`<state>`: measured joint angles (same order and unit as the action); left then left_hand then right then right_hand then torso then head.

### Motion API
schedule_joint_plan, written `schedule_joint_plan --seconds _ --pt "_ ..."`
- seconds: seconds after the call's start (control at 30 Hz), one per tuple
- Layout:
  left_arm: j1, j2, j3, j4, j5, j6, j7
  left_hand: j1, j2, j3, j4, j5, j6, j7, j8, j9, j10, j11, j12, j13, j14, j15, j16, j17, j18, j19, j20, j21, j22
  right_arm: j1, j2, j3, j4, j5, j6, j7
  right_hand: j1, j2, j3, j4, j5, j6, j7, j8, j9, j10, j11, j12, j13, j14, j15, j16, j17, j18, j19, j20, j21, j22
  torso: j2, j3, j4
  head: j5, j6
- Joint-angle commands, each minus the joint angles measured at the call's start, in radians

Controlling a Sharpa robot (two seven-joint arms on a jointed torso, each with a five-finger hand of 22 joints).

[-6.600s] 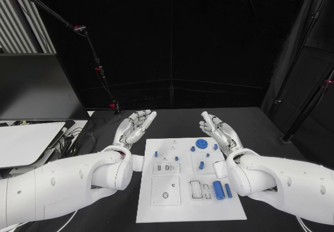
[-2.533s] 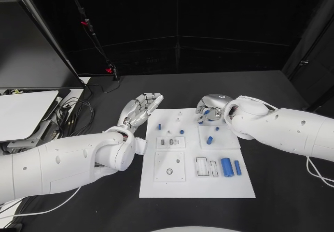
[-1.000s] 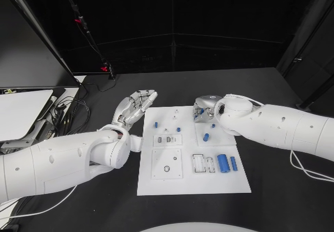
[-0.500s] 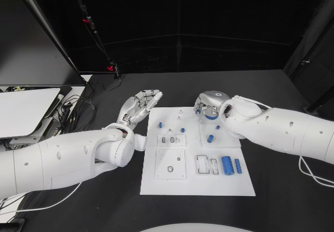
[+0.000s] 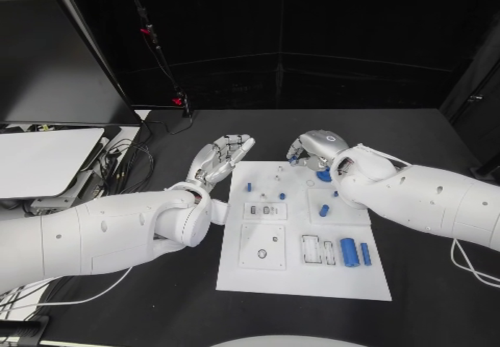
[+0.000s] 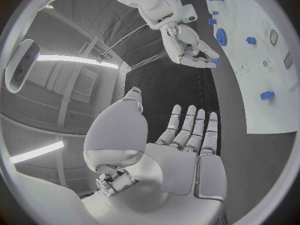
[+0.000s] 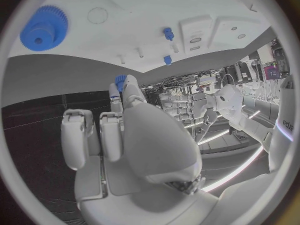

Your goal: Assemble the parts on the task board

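The robot's right hand (image 5: 315, 147) hangs above the far edge of the white task board (image 5: 302, 278) on the black surface (image 5: 417, 137), fingers curled, pinching a small blue part (image 7: 120, 80) at its fingertips. A blue gear (image 7: 44, 27) lies flat on the board near that hand, with two small blue pegs (image 7: 167, 33) standing further along. The left hand (image 5: 219, 160) is held flat beside the board's left edge, fingers straight and spread, holding nothing. Toward the near end of the board, a thick blue cylinder (image 5: 349, 252) lies beside a thinner blue rod (image 5: 365, 253), next to rectangular slots. A monitor (image 5: 52, 65) stands off to the left.
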<state>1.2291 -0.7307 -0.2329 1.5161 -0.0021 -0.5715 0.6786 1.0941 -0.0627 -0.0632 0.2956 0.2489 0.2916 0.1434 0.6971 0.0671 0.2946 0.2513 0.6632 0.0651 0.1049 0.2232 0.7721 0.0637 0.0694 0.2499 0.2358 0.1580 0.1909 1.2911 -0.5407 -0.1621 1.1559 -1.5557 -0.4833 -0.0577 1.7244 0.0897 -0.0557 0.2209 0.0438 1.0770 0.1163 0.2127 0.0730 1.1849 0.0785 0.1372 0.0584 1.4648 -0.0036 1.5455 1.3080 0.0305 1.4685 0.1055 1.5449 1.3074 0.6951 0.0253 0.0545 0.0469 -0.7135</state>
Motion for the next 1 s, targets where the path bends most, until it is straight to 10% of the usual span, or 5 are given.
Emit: schedule_joint_plan --seconds 0.03,1.0 --pt "0.002 0.003 0.001 -0.003 -0.008 0.011 0.310 0.003 0.012 0.008 0.001 0.007 0.009 0.148 0.004 -0.001 0.008 0.001 0.004 -0.001 0.000 0.008 0.007 0.001 0.012 -0.005 0.005 0.005 -0.001 0.002 0.013 0.001 -0.013 0.008 0.018 0.034 0.009 -0.004 0.005 0.003 0.004 0.006 -0.003 -0.007 -0.001 0.021 -0.017 -0.007 0.001 0.079 0.000 0.003 0.095 -0.018 0.074 -0.001 0.005 0.212 0.001 0.0001 -0.0001 0.006 -0.005" --pt "0.001 0.001 0.000 -0.005 -0.008 0.009 0.311 0.004 0.016 0.009 0.000 0.009 0.008 0.149 0.004 -0.001 0.009 0.003 0.004 -0.001 0.001 0.010 0.008 0.001 0.011 -0.005 0.007 0.007 0.000 0.000 0.140 0.001 -0.169 0.008 0.098 -0.024 0.017 -0.008 0.018 0.013 0.004 0.003 0.001 -0.027 -0.004 0.024 -0.012 -0.039 0.001 0.079 0.004 0.004 0.096 -0.018 0.074 0.002 0.005 0.213 0.002 -0.0005 0.0000 0.011 -0.033"
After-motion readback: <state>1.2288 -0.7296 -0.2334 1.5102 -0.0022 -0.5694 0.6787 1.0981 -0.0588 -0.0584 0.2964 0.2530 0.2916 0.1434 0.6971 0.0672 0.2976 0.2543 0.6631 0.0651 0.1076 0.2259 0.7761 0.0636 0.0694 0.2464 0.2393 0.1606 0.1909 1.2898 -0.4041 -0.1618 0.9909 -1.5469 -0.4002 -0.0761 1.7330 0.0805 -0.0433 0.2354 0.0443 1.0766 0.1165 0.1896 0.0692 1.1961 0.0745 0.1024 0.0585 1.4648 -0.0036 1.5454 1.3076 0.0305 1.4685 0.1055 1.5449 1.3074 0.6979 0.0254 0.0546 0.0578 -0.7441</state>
